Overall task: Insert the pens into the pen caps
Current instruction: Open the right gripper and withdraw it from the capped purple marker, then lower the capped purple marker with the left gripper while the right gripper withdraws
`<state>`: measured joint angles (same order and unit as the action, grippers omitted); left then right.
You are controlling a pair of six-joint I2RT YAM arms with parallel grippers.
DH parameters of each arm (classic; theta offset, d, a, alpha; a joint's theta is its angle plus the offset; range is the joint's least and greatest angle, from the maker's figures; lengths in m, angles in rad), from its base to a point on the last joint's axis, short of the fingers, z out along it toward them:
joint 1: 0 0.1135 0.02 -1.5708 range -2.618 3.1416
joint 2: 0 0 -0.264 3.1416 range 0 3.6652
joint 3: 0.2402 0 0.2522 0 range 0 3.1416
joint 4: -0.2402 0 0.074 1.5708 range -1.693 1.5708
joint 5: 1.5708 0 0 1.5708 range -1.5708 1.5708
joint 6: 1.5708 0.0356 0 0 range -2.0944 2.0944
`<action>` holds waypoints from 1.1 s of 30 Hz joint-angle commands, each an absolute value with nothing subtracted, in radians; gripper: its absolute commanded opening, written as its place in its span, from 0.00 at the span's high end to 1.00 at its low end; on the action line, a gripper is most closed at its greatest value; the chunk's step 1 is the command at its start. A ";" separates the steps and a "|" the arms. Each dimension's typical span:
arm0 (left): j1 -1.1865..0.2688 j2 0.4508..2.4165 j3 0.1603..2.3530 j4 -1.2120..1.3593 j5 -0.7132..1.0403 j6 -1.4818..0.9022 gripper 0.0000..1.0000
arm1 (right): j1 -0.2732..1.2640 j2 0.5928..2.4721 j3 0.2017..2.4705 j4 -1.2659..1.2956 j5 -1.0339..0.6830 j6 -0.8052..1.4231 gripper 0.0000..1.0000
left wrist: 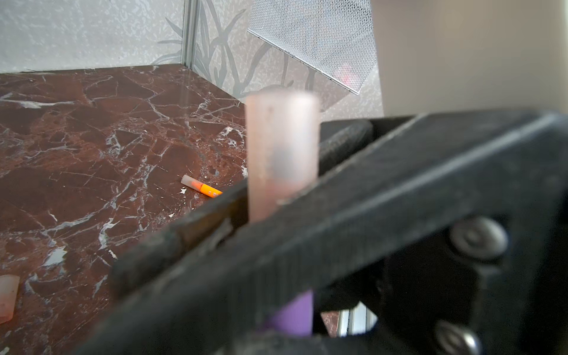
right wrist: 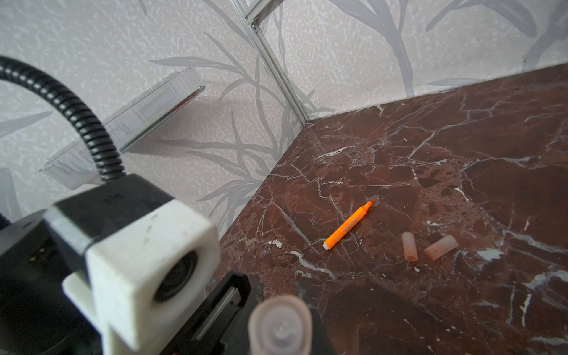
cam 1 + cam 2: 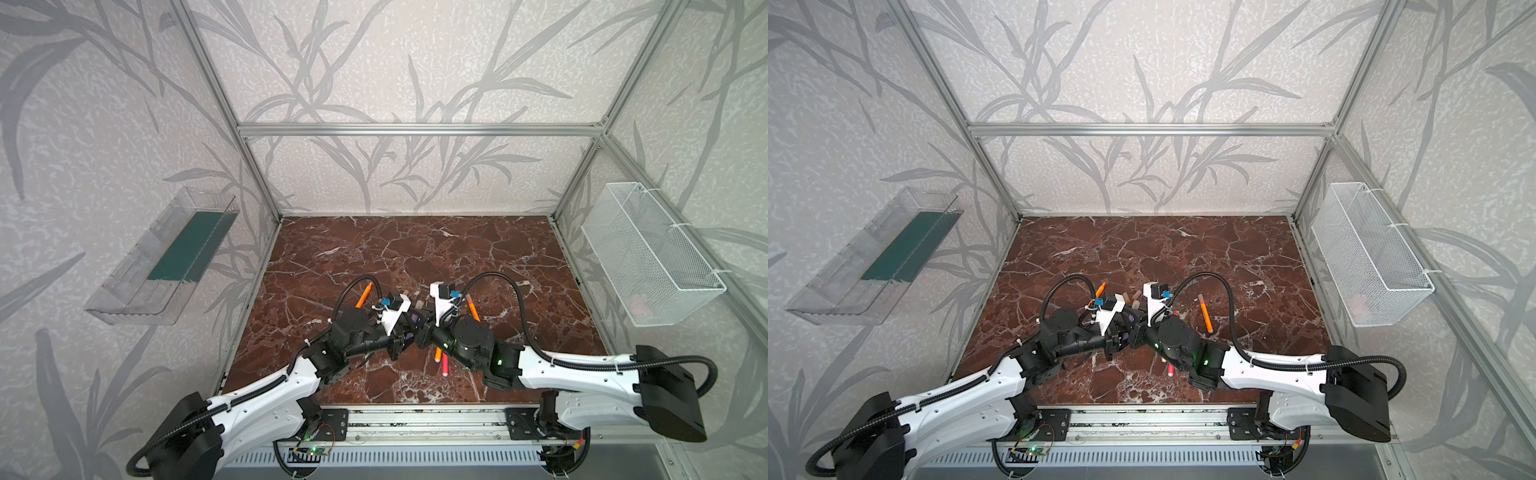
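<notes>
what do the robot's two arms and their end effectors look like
Both the left arm and right arm have white moulded shells between black joint housings, with a black corrugated cable looping to each wrist and small green lights. A white-cased camera sits at each wrist. The left end effector has flat black textured fingers with round screws.

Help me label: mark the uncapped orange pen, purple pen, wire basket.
uncapped orange pen (image 2: 348, 225), right wrist view, mid-barrel.
purple pen (image 1: 292, 316), left wrist view, bare barrel.
wire basket (image 3: 652, 253), a top view, mesh wall.
</notes>
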<state>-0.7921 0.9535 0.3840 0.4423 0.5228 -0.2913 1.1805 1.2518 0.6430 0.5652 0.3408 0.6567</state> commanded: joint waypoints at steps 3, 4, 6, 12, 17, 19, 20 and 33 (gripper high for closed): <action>-0.798 0.946 0.372 0.549 0.496 -0.283 0.80 | 1.133 1.244 0.633 0.404 0.374 0.670 0.98; -0.798 0.942 0.370 0.535 0.471 -0.282 0.69 | 1.119 1.232 0.636 0.353 0.399 0.665 0.99; -0.797 0.931 0.359 0.505 0.402 -0.282 0.51 | 1.085 1.201 0.637 0.242 0.439 0.663 1.00; -0.780 0.924 0.391 0.266 0.051 -0.329 0.26 | 0.847 1.128 0.681 -0.168 0.401 0.595 1.00; -0.750 0.983 0.461 0.068 -0.220 -0.410 0.25 | 0.677 1.136 0.692 -0.369 0.342 0.515 1.00; -0.733 1.012 0.480 0.008 -0.298 -0.449 0.25 | 0.624 1.157 0.700 -0.411 0.302 0.474 1.00; -0.725 1.024 0.487 -0.015 -0.321 -0.467 0.25 | 0.607 1.170 0.704 -0.425 0.290 0.460 0.99; -0.638 1.045 0.486 -0.124 -0.417 -0.541 0.25 | 0.533 1.480 0.822 -0.478 0.248 0.471 0.93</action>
<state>-0.6533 1.0561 0.4706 -0.0792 -0.3748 -0.5022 0.5457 1.4319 0.7815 -0.4389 0.2657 0.4702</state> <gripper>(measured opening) 0.748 0.169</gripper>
